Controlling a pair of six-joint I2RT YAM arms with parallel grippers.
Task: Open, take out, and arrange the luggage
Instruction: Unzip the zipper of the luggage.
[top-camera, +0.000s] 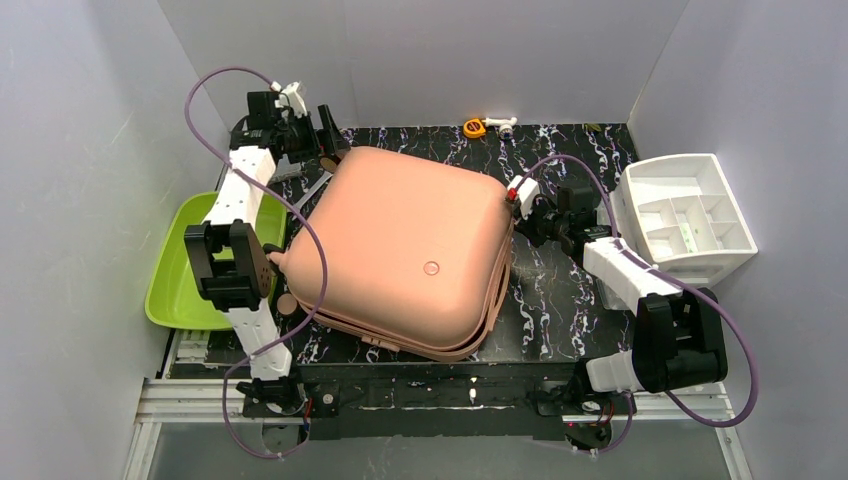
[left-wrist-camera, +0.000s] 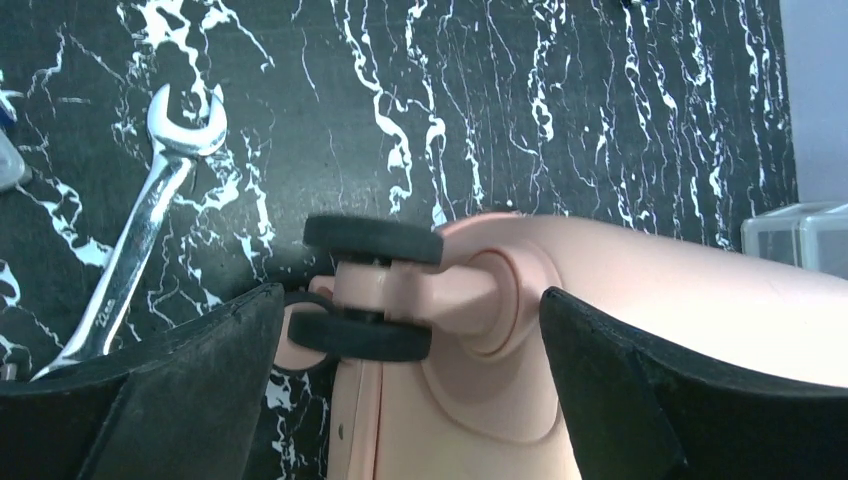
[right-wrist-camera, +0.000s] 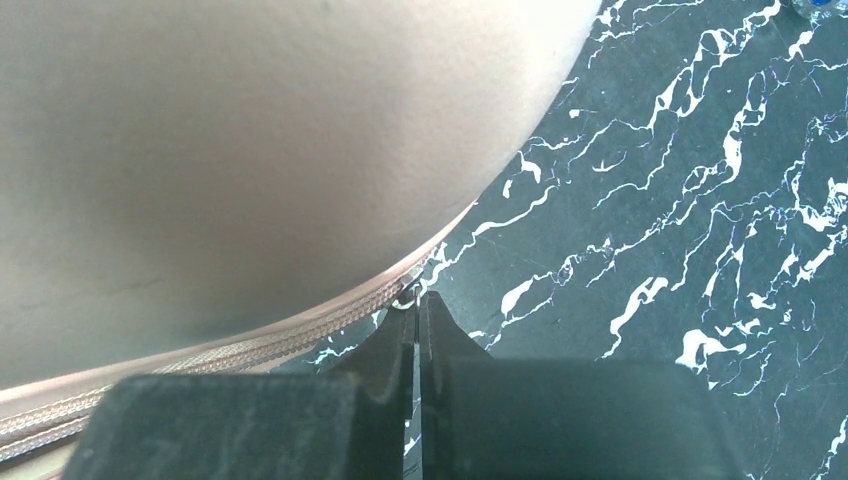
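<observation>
One piece of luggage (top-camera: 410, 245): salmon-pink hard shell with rounded corners. It lies flat and closed at the middle of the black marbled table (top-camera: 570, 300), set askew to the table's edges. A zip band (right-wrist-camera: 250, 345) runs along its seam.

Two black caster wheels (left-wrist-camera: 370, 240), paired on one stem at the luggage's far left corner.

Left gripper (top-camera: 325, 138): at that corner, jaws spread wide, fingers (left-wrist-camera: 180, 380) flanking the wheels and holding nothing.

Right gripper (top-camera: 522, 205): at the luggage's right edge, fingertips (right-wrist-camera: 395, 335) pressed together against the zip band. A small metal piece, perhaps the zip pull, sits at the tips, too small to confirm.

One steel spanner (left-wrist-camera: 140, 250): flat on the table beside the wheeled corner.

One lime-green tray (top-camera: 180, 270): left of the table.

One white divided organizer (top-camera: 685, 215): far right.
</observation>
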